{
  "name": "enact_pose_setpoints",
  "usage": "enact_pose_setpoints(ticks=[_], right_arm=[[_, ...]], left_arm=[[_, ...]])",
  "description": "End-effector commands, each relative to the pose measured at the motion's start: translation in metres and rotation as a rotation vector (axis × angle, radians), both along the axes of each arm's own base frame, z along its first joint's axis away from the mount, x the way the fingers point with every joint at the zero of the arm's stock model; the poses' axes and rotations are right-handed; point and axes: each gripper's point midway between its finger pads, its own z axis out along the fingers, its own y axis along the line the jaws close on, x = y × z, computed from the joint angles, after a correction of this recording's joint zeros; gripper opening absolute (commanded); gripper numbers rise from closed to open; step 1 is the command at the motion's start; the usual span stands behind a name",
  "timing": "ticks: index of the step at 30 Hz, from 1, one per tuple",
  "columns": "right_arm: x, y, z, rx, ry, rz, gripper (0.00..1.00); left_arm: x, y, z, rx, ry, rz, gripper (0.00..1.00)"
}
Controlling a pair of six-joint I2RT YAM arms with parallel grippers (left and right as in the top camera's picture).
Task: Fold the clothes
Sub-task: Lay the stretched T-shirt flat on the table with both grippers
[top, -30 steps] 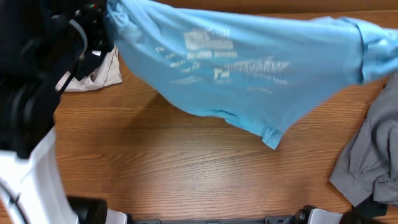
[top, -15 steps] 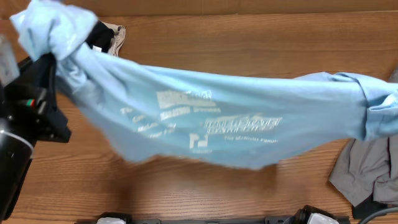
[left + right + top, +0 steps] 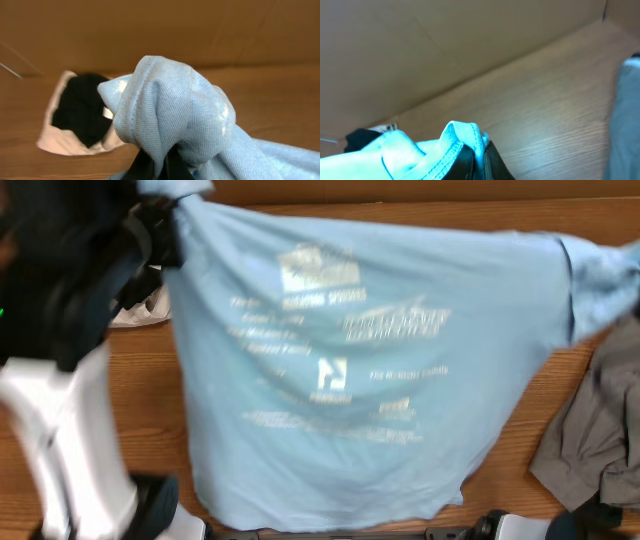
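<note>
The sky-blue T-shirt with white lettering is held up between both grippers and hangs spread wide over the table, its lower edge near the front. My left gripper is shut on a bunched corner of the shirt at the top left; the left wrist view shows the bunch pinched between the black jaws. My right gripper is shut on a stitched hem of the shirt. In the overhead view the right gripper is out of view beyond the right edge.
A grey garment lies crumpled at the table's right edge and shows in the right wrist view. A beige and black garment lies at the back left. A brown wall runs along the back.
The shirt was a sagging band stretched high above the table; now it hangs spread as a wide sheet reaching the front edge. The left arm has moved down a little.
</note>
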Motion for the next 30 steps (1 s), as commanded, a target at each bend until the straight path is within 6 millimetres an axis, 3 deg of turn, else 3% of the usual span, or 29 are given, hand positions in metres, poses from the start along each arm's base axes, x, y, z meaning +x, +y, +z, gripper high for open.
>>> enact_pose_setpoints(ticks=[1,8,13,16,17,18,20,21,22,24,26,30], right_arm=[[0.051,-0.019,-0.042,0.015,0.125,0.015,0.04],[0.161,-0.032,-0.142,0.061,0.302,0.080,0.04],[0.227,-0.033,-0.218,0.060,0.363,0.123,0.05],[0.263,-0.030,-0.268,0.060,0.386,0.143,0.11],[0.278,-0.028,-0.293,0.060,0.396,0.154,0.18],[0.288,-0.026,-0.312,0.061,0.404,0.161,0.29],[0.302,-0.022,-0.340,0.061,0.414,0.171,0.72],[0.308,-0.020,-0.357,0.059,0.425,0.174,1.00],[0.313,-0.019,-0.377,0.056,0.442,0.174,1.00],[0.314,-0.022,-0.397,0.056,0.475,0.148,1.00],[0.312,-0.023,-0.402,0.067,0.488,0.135,1.00],[0.301,-0.017,-0.374,0.102,0.486,0.153,1.00]], left_arm=[[0.048,0.002,-0.051,0.037,0.113,0.017,0.04],[0.133,-0.014,-0.158,0.028,0.262,-0.013,0.04],[0.185,-0.022,-0.232,0.023,0.300,-0.022,0.04],[0.210,-0.025,-0.271,0.022,0.298,-0.023,0.04],[0.220,-0.027,-0.287,0.022,0.295,-0.023,0.06],[0.227,-0.028,-0.300,0.022,0.293,-0.023,0.13],[0.238,-0.029,-0.319,0.021,0.286,-0.023,0.52],[0.243,-0.030,-0.328,0.021,0.283,-0.024,0.73],[0.249,-0.030,-0.340,0.021,0.279,-0.024,1.00],[0.253,-0.031,-0.350,0.022,0.278,-0.024,1.00],[0.254,-0.028,-0.352,0.021,0.279,-0.020,1.00],[0.253,-0.022,-0.319,0.012,0.237,-0.012,1.00]])
